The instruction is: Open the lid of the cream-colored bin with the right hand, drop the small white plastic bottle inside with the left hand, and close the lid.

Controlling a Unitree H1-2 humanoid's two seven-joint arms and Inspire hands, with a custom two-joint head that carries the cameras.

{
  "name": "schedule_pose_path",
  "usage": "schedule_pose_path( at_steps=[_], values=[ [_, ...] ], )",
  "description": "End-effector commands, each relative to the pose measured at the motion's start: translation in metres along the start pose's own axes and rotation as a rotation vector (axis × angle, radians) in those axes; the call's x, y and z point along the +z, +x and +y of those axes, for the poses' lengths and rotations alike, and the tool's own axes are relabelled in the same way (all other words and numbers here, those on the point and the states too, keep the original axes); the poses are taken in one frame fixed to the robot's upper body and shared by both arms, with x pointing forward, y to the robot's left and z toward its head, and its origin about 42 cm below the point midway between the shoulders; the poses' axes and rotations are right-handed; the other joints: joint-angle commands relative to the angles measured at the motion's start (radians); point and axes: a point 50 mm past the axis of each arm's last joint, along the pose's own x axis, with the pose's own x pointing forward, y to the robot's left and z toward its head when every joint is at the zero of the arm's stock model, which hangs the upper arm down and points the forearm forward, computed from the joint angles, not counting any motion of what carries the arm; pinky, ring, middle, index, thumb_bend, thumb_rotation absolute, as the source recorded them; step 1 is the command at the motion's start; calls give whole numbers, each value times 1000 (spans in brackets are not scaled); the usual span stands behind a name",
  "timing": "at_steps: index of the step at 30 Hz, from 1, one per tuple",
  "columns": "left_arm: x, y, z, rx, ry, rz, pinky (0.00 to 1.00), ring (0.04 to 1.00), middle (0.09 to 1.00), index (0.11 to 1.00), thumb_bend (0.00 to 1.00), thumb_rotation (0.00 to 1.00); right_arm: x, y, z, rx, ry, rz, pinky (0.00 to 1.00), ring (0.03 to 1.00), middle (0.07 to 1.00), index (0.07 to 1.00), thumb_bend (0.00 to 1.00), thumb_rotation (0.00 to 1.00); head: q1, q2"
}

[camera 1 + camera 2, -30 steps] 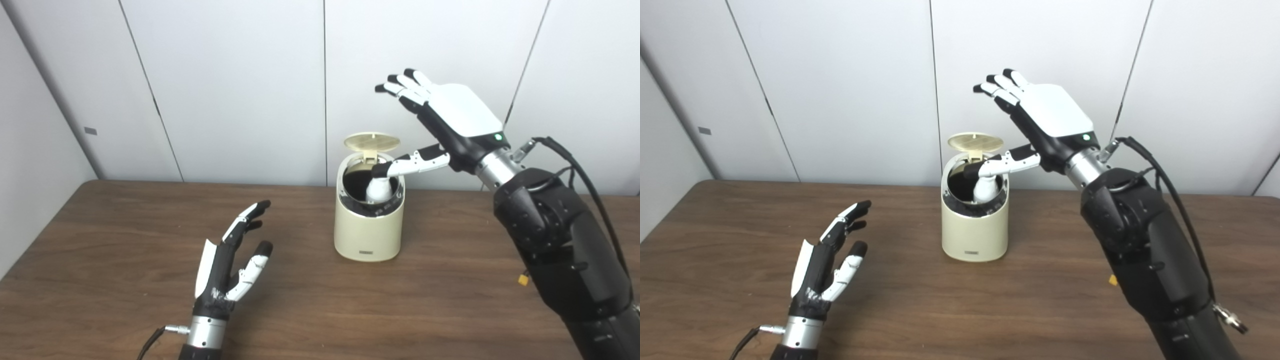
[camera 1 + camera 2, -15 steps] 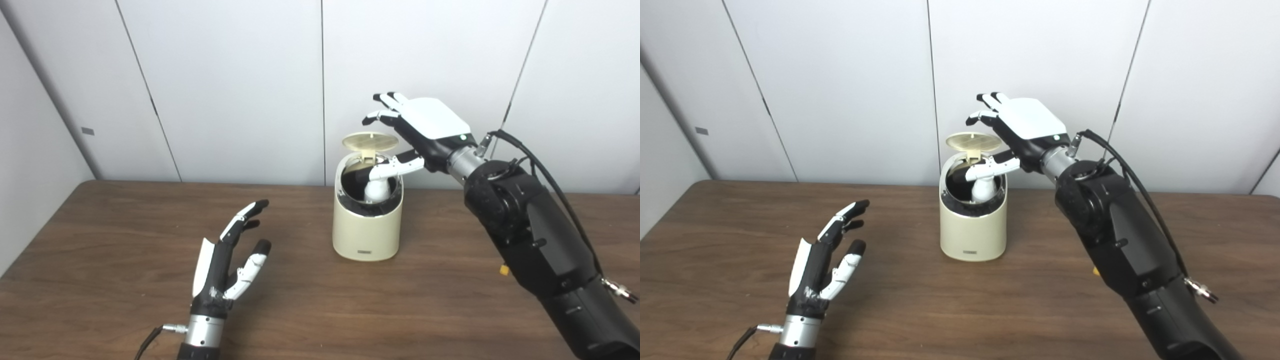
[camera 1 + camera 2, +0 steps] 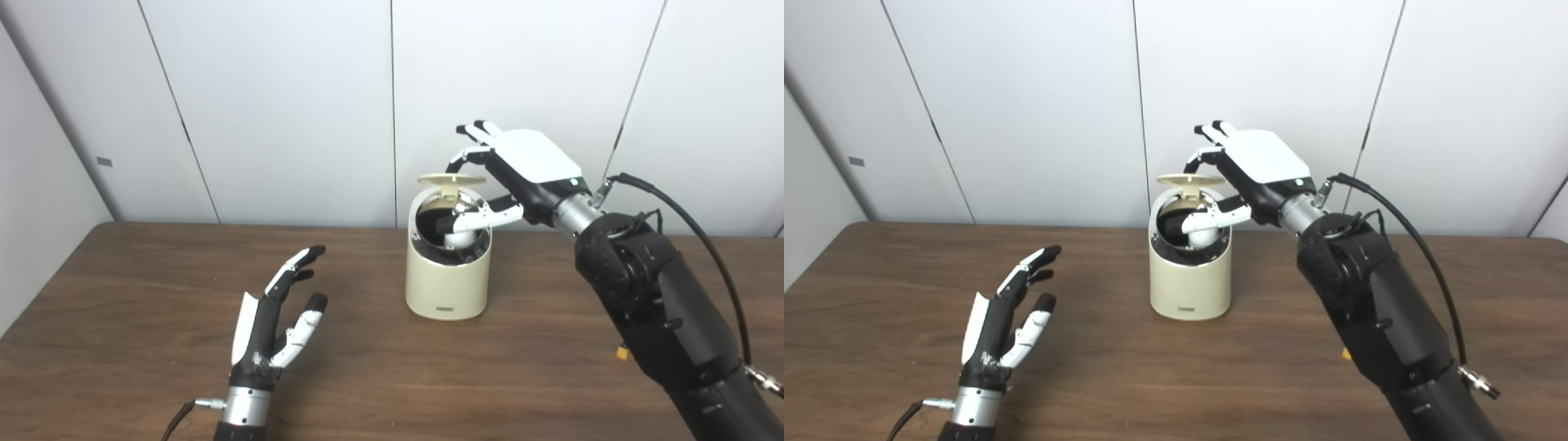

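The cream-colored bin [image 3: 448, 285] stands on the table's middle, its round lid [image 3: 451, 179] tipped up at the back over the dark opening. Part of the small white plastic bottle [image 3: 460, 239] shows inside the opening. My right hand [image 3: 520, 168] hovers over the bin's back right with fingers spread and curled down just above the lid's rim; whether they touch it I cannot tell. Its thumb reaches across the opening in front of the bottle. My left hand [image 3: 272, 321] is open and empty, palm turned sideways, above the table left of the bin.
The brown wooden table [image 3: 122, 343] runs to the white panelled wall [image 3: 275, 110] behind. A black cable [image 3: 704, 239] loops off the right forearm. A small yellow tag [image 3: 623, 354] shows beside that arm.
My right hand came down and forward from high above the bin to just over the lid, fingers curling. The lid has tipped lower. The left hand barely moved.
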Motion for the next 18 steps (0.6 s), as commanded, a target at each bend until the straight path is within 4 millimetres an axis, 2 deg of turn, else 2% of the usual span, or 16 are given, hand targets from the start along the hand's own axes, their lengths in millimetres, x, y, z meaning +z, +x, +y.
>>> schedule_pose_path(
  at_steps=[1, 4, 10, 18],
  values=[
    [5, 11, 6, 12, 17, -58, 784, 858, 866, 841, 567, 834, 7, 2, -23, -107, -1, -48, 901, 981, 947, 666, 973, 869, 1, 1],
    [5, 11, 6, 13, 13, -56, 786, 859, 867, 842, 567, 839, 5, -4, -18, -132, 20, -53, 869, 968, 923, 642, 976, 860, 1, 1],
    [5, 11, 5, 16, 9, -53, 778, 853, 865, 837, 565, 829, 4, -13, -9, -109, 56, -46, 938, 985, 925, 643, 968, 853, 0, 2],
    [9, 9, 6, 19, 11, -64, 780, 856, 864, 836, 576, 832, 1, -16, 4, -71, 82, -25, 929, 983, 925, 650, 949, 835, 8, 24]
  ],
)
